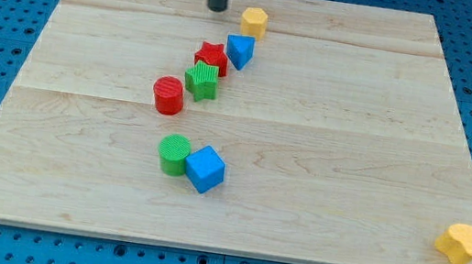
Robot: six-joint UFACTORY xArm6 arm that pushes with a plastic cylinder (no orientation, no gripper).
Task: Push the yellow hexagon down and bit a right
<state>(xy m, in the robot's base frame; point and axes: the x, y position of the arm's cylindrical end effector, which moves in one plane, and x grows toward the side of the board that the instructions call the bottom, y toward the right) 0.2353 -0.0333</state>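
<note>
The yellow hexagon (253, 21) sits near the view's top, just right of centre, on the wooden board (358, 121). My tip (216, 8) stands on the board a short way to the hexagon's left, apart from it. Below the hexagon a blue triangular block (239, 51) sits close by, with a red star (211, 56) and a green star (201, 81) running down to the left.
A red cylinder (168, 96) lies left of the green star. A green cylinder (175, 154) and a blue cube (205, 168) touch lower down. A yellow heart-like block (460, 244) sits at the board's bottom right corner. A blue pegboard surrounds the board.
</note>
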